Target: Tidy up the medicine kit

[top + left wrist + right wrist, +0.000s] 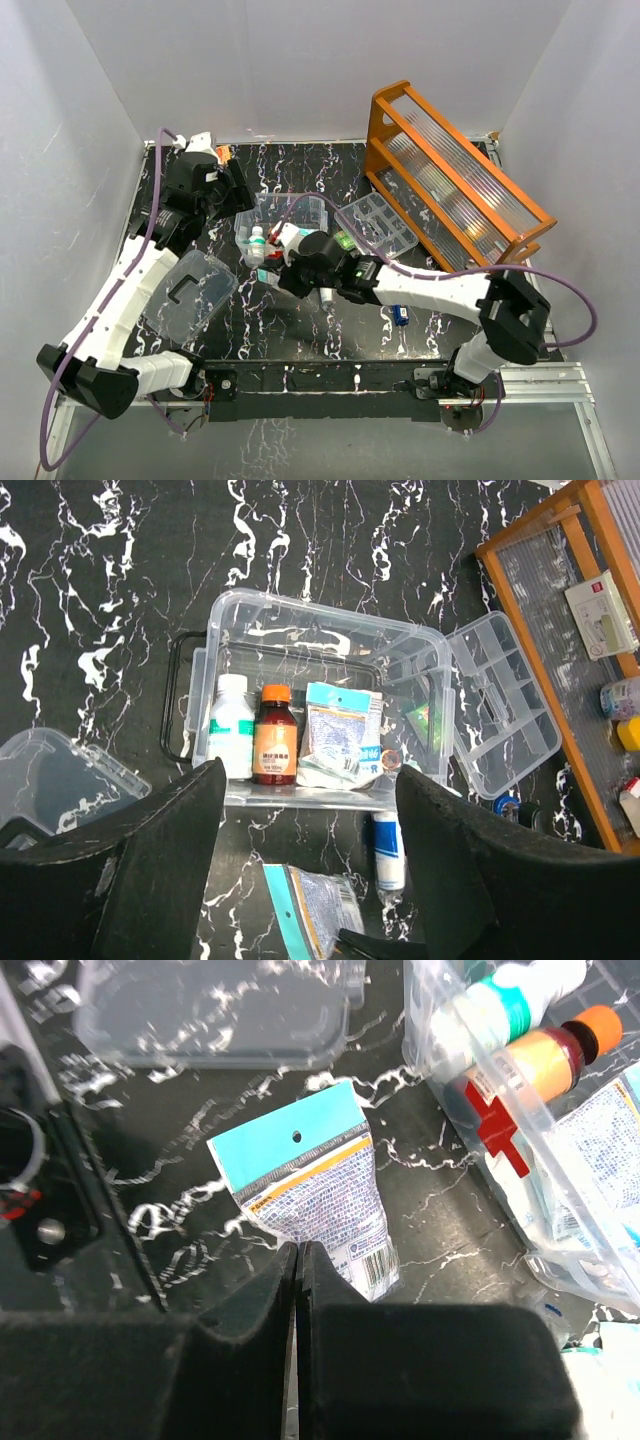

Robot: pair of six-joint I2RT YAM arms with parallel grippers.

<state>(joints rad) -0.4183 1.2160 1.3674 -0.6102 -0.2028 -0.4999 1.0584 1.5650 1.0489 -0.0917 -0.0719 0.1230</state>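
Note:
The medicine kit (pixel 300 212) is a clear open box at the table's middle, with a red cross (pixel 495 1125) on its front. It holds a white bottle (pixel 232 738), a brown bottle with an orange cap (pixel 274 735) and a flat packet (pixel 340 735). Its clear lid (pixel 190 290) with a dark handle lies to the left. My right gripper (pixel 298 1250) is shut on the lower edge of a teal-topped sachet (pixel 310 1185), just in front of the box. My left gripper (pixel 310 880) is open and empty, above the box's back left corner.
A white and blue tube (pixel 388 850) lies in front of the box. A clear compartment tray (pixel 378 225) sits to its right. The orange wooden rack (pixel 450 180) leans at the back right. A small blue item (pixel 400 315) lies near the right arm.

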